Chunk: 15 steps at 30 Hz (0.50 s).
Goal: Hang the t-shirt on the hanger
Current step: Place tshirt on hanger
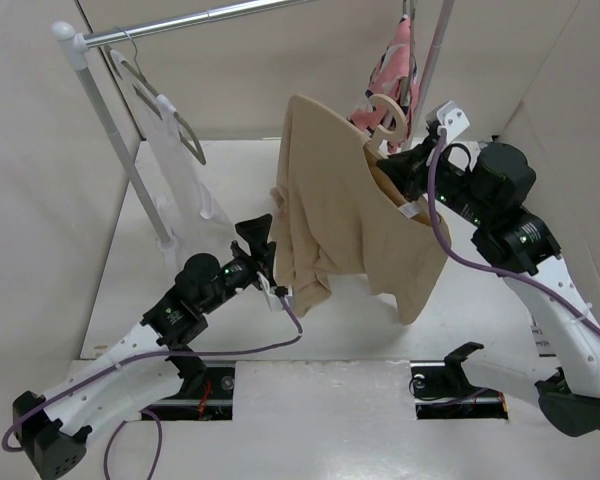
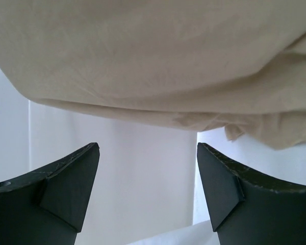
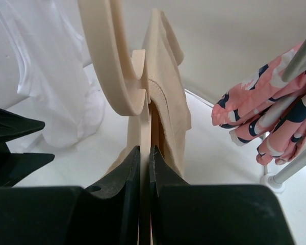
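Note:
The tan t-shirt [image 1: 330, 215] hangs draped over the pale wood-coloured hanger [image 1: 386, 112], held up above the table. My right gripper [image 1: 382, 160] is shut on the hanger's flat body just below the hook. In the right wrist view the fingers [image 3: 127, 173] pinch the hanger's thin edge [image 3: 145, 127], with the hook [image 3: 109, 56] above and the t-shirt [image 3: 168, 97] hanging past it. My left gripper [image 1: 268, 250] is open and empty beside the shirt's lower left folds. In the left wrist view the t-shirt [image 2: 153, 56] hangs just above the spread fingers [image 2: 76, 173].
A metal clothes rack rail [image 1: 180, 25] crosses the back, with a slanted pole [image 1: 130, 160] at the left. A white garment [image 1: 185, 170] hangs on a dark grey hanger [image 1: 170, 110]. A pink patterned garment [image 1: 392, 65] hangs at the back right. Walls stand on both sides.

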Available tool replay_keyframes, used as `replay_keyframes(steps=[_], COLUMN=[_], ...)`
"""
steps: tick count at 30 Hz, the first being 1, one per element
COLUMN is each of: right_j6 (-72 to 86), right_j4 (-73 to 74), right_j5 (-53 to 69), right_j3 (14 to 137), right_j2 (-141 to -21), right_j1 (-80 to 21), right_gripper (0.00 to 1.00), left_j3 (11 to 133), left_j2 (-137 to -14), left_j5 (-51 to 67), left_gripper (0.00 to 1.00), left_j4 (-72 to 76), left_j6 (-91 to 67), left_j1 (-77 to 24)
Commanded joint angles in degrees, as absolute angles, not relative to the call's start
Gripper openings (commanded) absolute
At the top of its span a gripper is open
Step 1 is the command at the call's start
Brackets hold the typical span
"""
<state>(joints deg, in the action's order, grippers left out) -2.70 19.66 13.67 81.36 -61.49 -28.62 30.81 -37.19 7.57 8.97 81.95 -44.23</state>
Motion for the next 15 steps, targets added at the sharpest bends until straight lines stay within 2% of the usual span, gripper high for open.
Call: replay_keyframes(steps=[1, 11, 12, 15], right_j6=[-3.16, -3.69, -3.69, -3.69], right_j4=[13.54, 14.06, 14.06, 14.06], right_j5=[13.18, 13.18, 13.18, 13.18], right_j3=[81.91, 81.39, 81.39, 81.39], right_j2=[-59.77, -60.29, -60.29, -60.29], right_j1=[-29.62, -30.15, -30.15, -30.67], right_gripper=[0.0, 0.0, 0.0, 0.0], left_j3=[27.95, 28.56, 30.04, 36.17], left_j2=[-36.65, -42.0, -42.01, -45.77], left_j5=[3.87, 2.12, 2.11, -0.16], left_gripper=[0.75, 0.76, 0.77, 0.82], left_j4=[18.35, 25.66, 25.66, 24.45], left_j6=[88.51, 82.54, 80.44, 59.22], left_j1=[-44.47, -44.47, -44.47, -44.47])
